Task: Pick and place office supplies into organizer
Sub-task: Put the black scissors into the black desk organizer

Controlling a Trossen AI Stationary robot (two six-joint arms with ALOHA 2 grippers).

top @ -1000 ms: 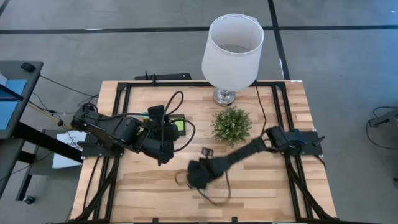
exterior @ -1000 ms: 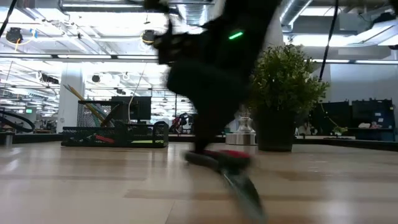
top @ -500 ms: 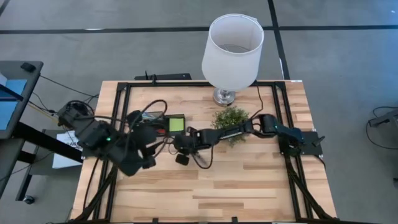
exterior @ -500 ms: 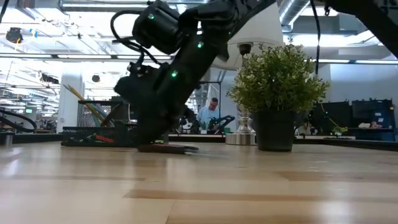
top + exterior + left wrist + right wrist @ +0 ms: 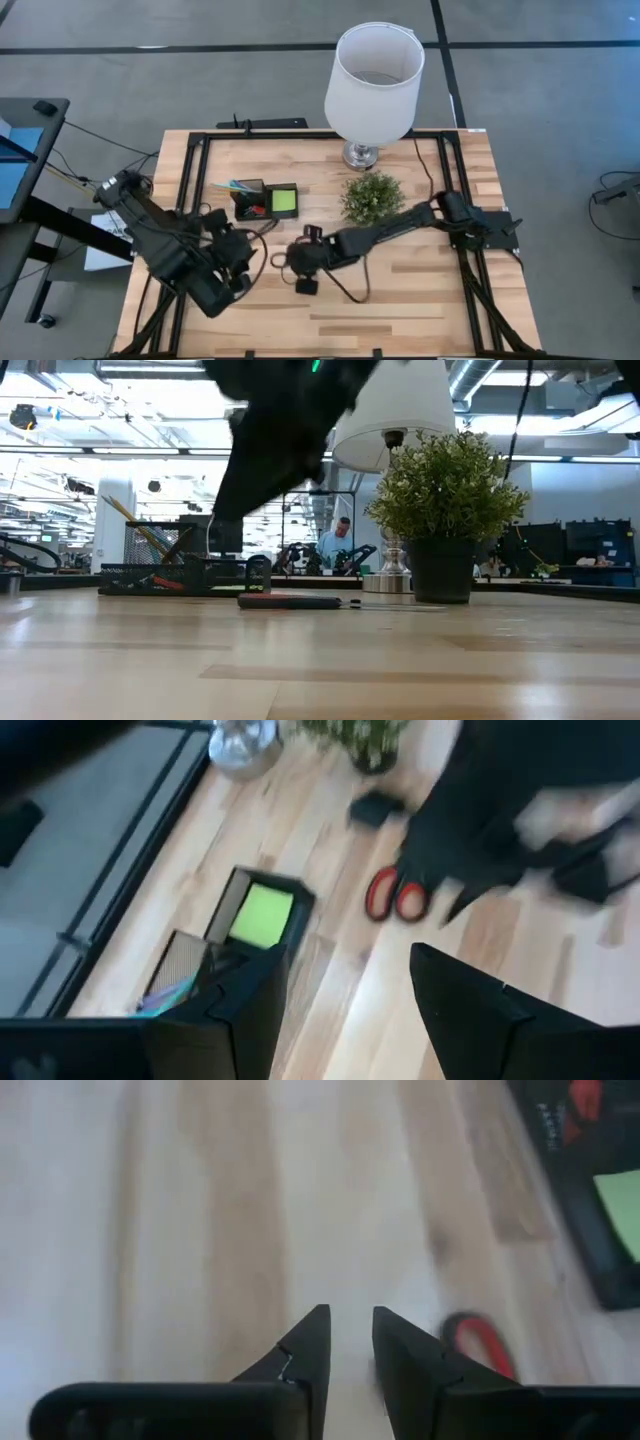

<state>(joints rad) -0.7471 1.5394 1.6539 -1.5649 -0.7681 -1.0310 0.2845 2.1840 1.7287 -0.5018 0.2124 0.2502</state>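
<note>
Table (image 5: 400, 290): pale wood planks inside a black frame, grey floor around it; the low view looks past it into a bright workshop.
Lamp (image 5: 374, 80): white shade, at the far edge of the table.
Plant (image 5: 372, 199): just in front of the lamp's foot.
Organizer (image 5: 265, 200): on the table's left half, left of the plant; pens (image 5: 232, 185) lean out of its taller part, a green pad (image 5: 284, 201) lies in the low tray.
Scissors (image 5: 290, 601): red-handled, flat on the wood near the organizer, apart from it, held by nothing; in the left wrist view the red handles (image 5: 396, 896) show beside the right arm.
Right gripper (image 5: 347, 1342): over bare wood near the table's middle, fingers a narrow gap apart, nothing between them.
Left gripper (image 5: 345, 995): high over the left front of the table, fingers spread wide, empty.
</note>
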